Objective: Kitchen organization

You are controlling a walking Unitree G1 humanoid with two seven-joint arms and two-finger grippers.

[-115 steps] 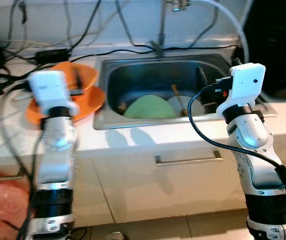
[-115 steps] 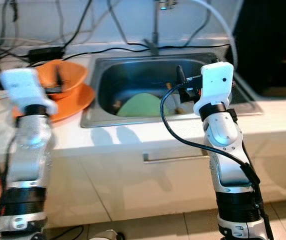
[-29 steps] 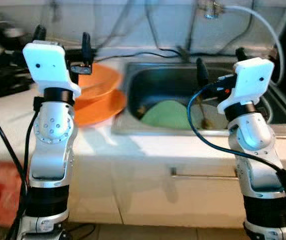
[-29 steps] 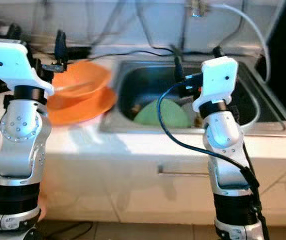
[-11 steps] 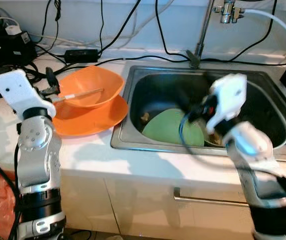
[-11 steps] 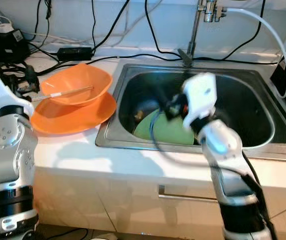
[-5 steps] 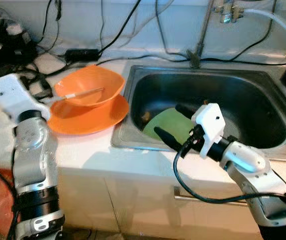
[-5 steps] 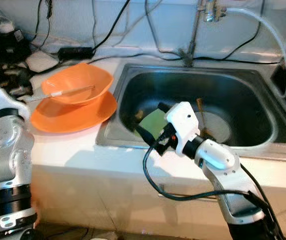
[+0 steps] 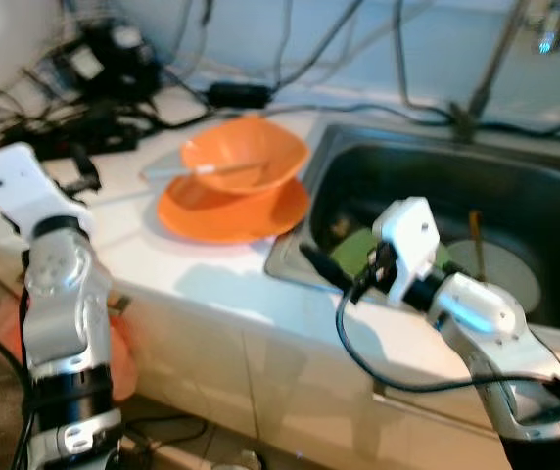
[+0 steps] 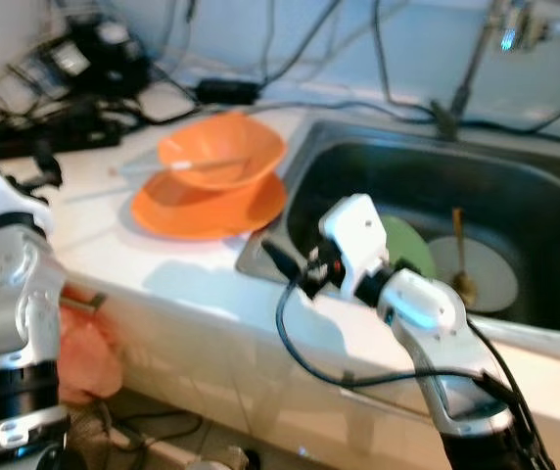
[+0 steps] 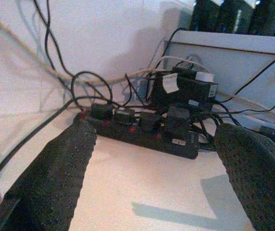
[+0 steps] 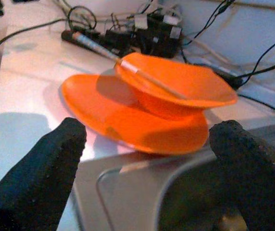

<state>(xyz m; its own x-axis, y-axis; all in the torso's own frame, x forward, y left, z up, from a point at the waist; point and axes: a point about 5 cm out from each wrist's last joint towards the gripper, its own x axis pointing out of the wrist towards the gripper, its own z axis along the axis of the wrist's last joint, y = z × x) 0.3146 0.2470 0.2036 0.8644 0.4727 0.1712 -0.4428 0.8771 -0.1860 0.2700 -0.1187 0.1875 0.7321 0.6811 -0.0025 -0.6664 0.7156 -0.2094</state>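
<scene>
We see an orange bowl (image 9: 246,157) sitting on an orange plate (image 9: 231,211) on the white surface (image 9: 202,279), just beside the sink (image 9: 515,196), with a thin stick (image 12: 142,74) lying across the bowl. Our right pincer (image 12: 147,159) hangs over the sink's near corner, fingers apart, empty, facing the bowl. Our left pincer (image 11: 152,178), fingers spread, points at a power strip (image 11: 137,127). A green plate (image 10: 405,245) lies in the sink.

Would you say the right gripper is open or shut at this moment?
Open. In the right wrist view the right gripper has its two black fingers spread wide apart, holding nothing, with the orange bowl and orange plate framed between them.
</scene>
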